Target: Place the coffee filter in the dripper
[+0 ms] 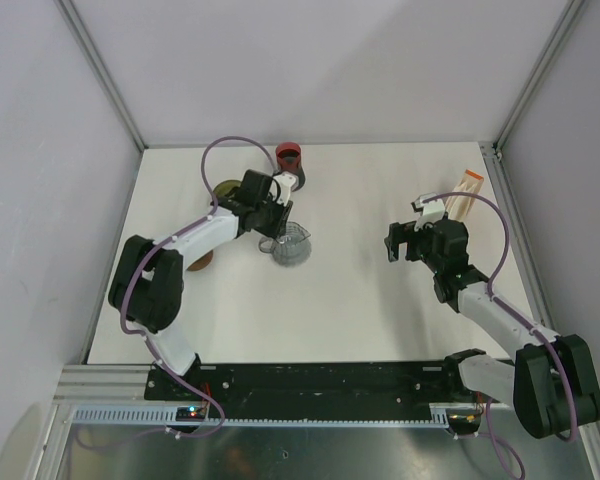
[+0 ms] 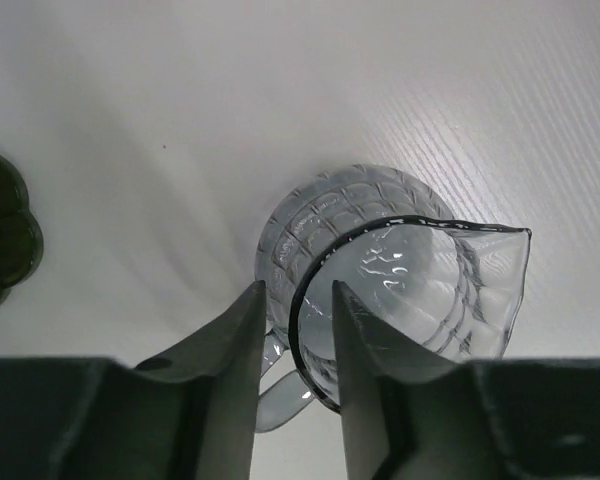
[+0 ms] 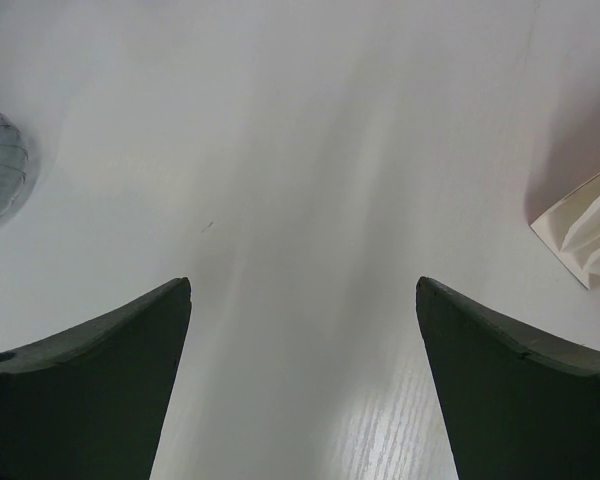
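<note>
The clear ribbed glass dripper (image 1: 292,247) stands left of the table's middle, with a black rim and a handle in the left wrist view (image 2: 400,280). My left gripper (image 2: 297,285) hangs over it, its jaws slightly parted with the rim passing between them and a gap showing on each side. The folded white coffee filter (image 1: 467,190) lies at the back right, and a corner of it shows in the right wrist view (image 3: 588,232). My right gripper (image 3: 303,283) is wide open over bare table, to the near left of the filter, holding nothing.
A red cup (image 1: 291,158) stands at the back behind the dripper. A dark green round object (image 1: 228,190) lies left of my left gripper, and a brown one (image 1: 200,262) sits partly under the left arm. White walls close in the table.
</note>
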`<state>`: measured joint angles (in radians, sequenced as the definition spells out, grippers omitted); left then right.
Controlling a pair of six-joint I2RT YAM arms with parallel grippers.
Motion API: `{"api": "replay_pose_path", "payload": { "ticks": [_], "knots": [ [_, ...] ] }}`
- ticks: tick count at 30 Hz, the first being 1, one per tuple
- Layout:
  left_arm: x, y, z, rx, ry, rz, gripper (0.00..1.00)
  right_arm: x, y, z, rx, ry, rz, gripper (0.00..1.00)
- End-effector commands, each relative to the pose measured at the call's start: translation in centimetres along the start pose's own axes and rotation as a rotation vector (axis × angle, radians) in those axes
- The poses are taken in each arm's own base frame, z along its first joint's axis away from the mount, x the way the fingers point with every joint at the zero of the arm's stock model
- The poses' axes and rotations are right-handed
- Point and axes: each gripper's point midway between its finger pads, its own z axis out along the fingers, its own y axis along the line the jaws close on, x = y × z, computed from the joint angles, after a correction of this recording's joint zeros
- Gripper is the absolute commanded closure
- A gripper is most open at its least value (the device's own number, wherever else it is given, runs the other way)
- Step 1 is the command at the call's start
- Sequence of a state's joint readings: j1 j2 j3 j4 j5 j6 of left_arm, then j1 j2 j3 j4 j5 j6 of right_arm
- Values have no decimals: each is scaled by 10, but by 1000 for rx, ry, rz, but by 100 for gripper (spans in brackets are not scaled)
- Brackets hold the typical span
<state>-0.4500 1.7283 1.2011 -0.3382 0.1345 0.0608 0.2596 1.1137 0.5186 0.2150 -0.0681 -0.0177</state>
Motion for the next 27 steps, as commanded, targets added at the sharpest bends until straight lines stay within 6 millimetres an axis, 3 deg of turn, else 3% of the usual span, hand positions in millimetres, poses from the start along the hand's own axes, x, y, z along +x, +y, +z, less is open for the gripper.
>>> {"api": "replay_pose_path", "payload": {
  "ticks": [1, 4, 8, 11, 14, 18, 22, 24, 27],
  "knots": [
    [-43, -7, -16, 23, -119, 36, 56, -27, 0, 3, 3, -68, -12, 1],
    [-65, -10, -34, 37, -185, 68, 47, -25, 0, 3, 0, -63, -12, 1],
    [-90, -17, -65, 58, -267, 125, 25, -25, 1, 3, -2, -61, -12, 1],
    [-96, -16, -91, 48, -298, 164, 12, -25, 1, 2, -3, -61, -11, 1],
    [-92, -1, -115, 8, -303, 173, 9, -26, 1, 0, -2, -63, -10, 1],
    [-70, 47, -151, -77, -307, 114, 10, -28, 3, -2, -2, -68, -8, 1],
    [-36, 98, -182, -153, -284, 63, 6, -30, 4, -3, -3, -74, -6, 1],
    [-13, 131, -191, -235, -242, 38, 4, -31, 4, -4, -4, -78, -6, 1],
    [23, 172, -188, -345, -129, 25, 3, -34, 6, -4, -9, -86, -5, 1]
  ]
}}
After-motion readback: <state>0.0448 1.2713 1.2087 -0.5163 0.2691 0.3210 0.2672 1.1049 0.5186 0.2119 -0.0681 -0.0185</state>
